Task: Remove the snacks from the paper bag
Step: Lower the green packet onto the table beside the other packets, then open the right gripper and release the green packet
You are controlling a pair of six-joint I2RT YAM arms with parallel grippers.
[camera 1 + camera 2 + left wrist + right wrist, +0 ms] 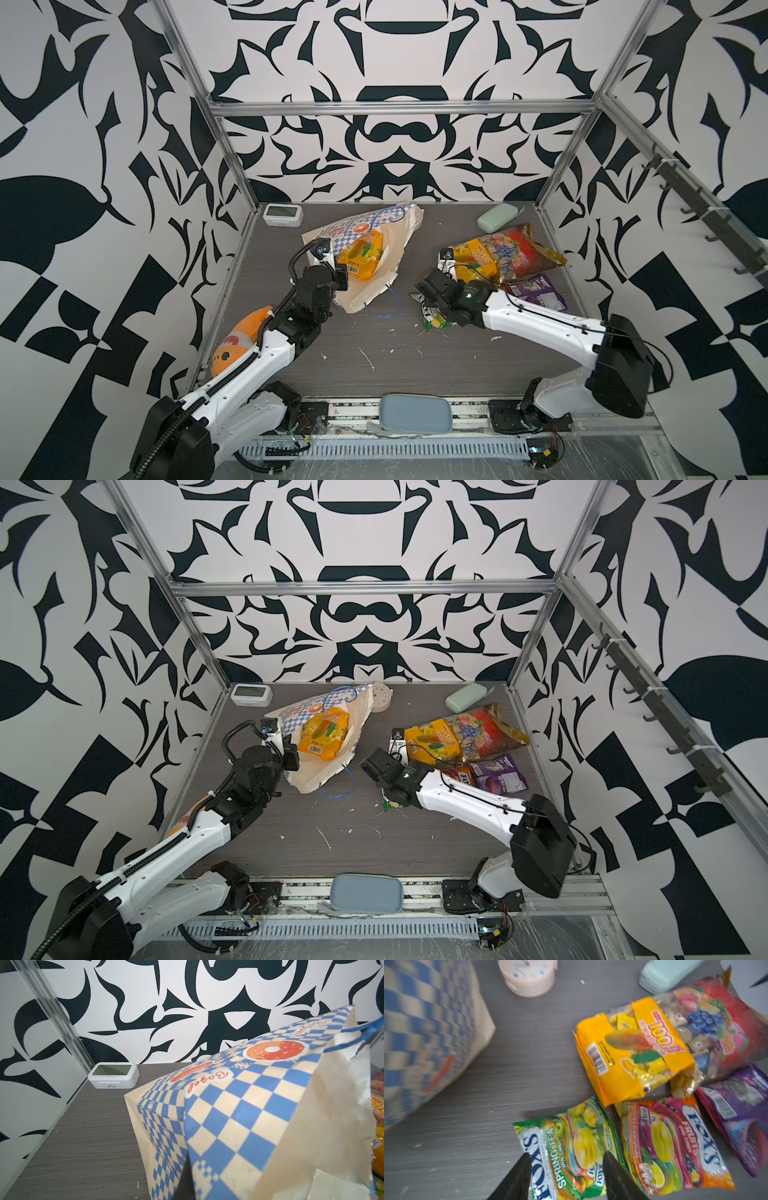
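Note:
The paper bag (pixel 401 245) (pixel 359 725) (pixel 239 1109) lies at the back left of the table with its mouth held up. My left gripper (pixel 334 266) is shut on the bag's edge, and the paper hides its jaws in the left wrist view. One yellow-orange snack packet (pixel 361 255) (pixel 324 733) rests in the bag's mouth. On the right of the table lie the other snacks: a yellow-orange packet (pixel 633 1053), a clear multicoloured pack (pixel 716 1022), a purple packet (pixel 741 1101), a pink-orange FOX'S packet (pixel 675 1142) and a green FOX'S packet (pixel 571 1142). My right gripper (pixel 566 1167) (pixel 426 297) hangs open just over the green one.
A white digital clock (pixel 282 214) sits in the back left corner and a mint green case (pixel 496 217) at the back right. A pink round clock (pixel 380 696) stands behind the bag. An orange plush fish (pixel 241 336) lies under my left arm. A blue-grey pad (pixel 415 411) is at the front edge.

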